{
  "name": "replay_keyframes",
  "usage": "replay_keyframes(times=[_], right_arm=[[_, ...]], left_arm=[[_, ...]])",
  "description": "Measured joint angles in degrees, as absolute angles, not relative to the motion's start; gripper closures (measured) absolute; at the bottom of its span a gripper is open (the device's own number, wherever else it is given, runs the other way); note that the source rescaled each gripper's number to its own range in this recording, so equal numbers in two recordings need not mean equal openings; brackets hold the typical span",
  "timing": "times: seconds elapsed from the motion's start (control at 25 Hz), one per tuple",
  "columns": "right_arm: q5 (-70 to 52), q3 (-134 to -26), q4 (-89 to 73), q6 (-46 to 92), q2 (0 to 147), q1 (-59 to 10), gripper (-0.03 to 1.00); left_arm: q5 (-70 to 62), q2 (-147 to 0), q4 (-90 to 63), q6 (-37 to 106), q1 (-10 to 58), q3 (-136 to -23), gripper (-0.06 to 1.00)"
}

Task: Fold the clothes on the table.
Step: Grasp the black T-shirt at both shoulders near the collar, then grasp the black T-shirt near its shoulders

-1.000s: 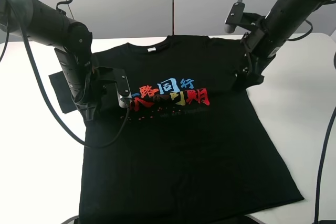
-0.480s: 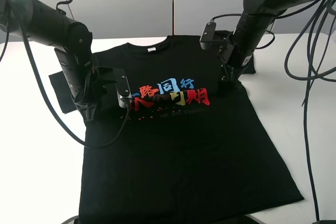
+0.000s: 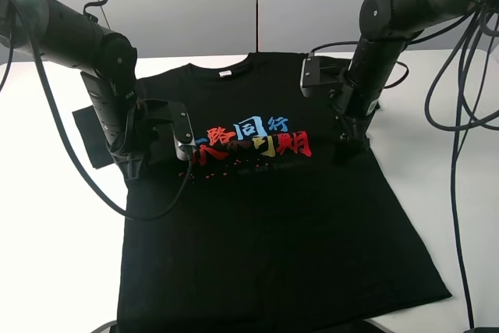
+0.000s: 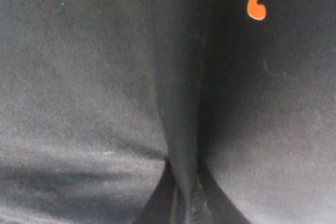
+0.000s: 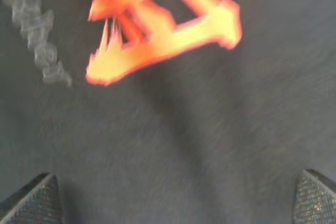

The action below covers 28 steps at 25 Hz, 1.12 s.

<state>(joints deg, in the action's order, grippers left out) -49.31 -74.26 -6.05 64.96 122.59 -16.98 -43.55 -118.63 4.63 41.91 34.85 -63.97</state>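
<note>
1. Nearest the high camera, the hem of the black T-shirt [image 3: 273,271] reaches the front edge of the white table [image 3: 47,255]. The shirt lies spread flat, chest up, with its collar pointing away.
2. Bare tabletop shows on both sides of the shirt's body.
3. Further in, the printed characters [image 3: 253,138] run across the chest in red, blue and yellow, with a line of small pale print just below them.
4. The left gripper [image 3: 132,168] is down on the shirt beside the left end of the print. In its wrist view the jaws are pressed together on a raised ridge of black cloth [image 4: 181,129], and an orange mark [image 4: 256,4] of the print sits nearby.
5. Beside that arm, one sleeve [image 3: 93,138] lies flat on the table, sticking out from the shirt's side.
6. The right gripper [image 3: 348,148] points down at the shirt just off the right end of the characters. Its wrist view shows the jaws spread wide, with textured fingertips [image 5: 34,200] at the frame's corners and smooth cloth between them. A blurred red-and-yellow character lies beyond. Whether the tips touch the cloth is hard to tell.
7. Further back, the collar carries a white neck label [image 3: 225,74].
8. Grey wall panels [image 3: 195,5] stand behind the table.
</note>
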Motion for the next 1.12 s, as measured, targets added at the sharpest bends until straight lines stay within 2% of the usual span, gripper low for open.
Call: replay_keyframes(times=[0.28, 0.4, 0.52, 0.6, 0.72, 0.88, 1.12], right_arm=[[-46.8, -74.0, -5.0, 63.5, 122.6, -17.0, 0.02], [-46.6, -74.0, -5.0, 63.4, 122.8, -17.0, 0.06], [-45.7, -74.2, -4.5, 62.8, 123.4, -17.0, 0.19], [-45.7, -74.4, -4.4, 61.9, 123.5, -17.0, 0.33], [-45.8, -74.4, -3.9, 61.2, 123.5, -17.0, 0.55], [-47.2, -74.4, -4.0, 60.9, 123.5, -17.1, 0.93], [-48.9, -74.4, -5.4, 60.6, 123.4, -17.1, 0.96]], left_arm=[[-43.5, -118.6, 4.6, 41.9, 34.9, -64.0, 0.94], [-43.5, -118.6, 4.6, 41.9, 34.9, -64.0, 0.94], [-43.5, -118.6, 4.6, 41.9, 34.9, -64.0, 0.94], [-43.5, -118.6, 4.6, 41.9, 34.9, -64.0, 0.94], [-43.5, -118.6, 4.6, 41.9, 34.9, -64.0, 0.94], [-43.4, -118.6, 4.6, 41.9, 34.9, -64.0, 0.94], [-43.0, -118.5, 4.6, 41.2, 34.9, -63.9, 0.94]])
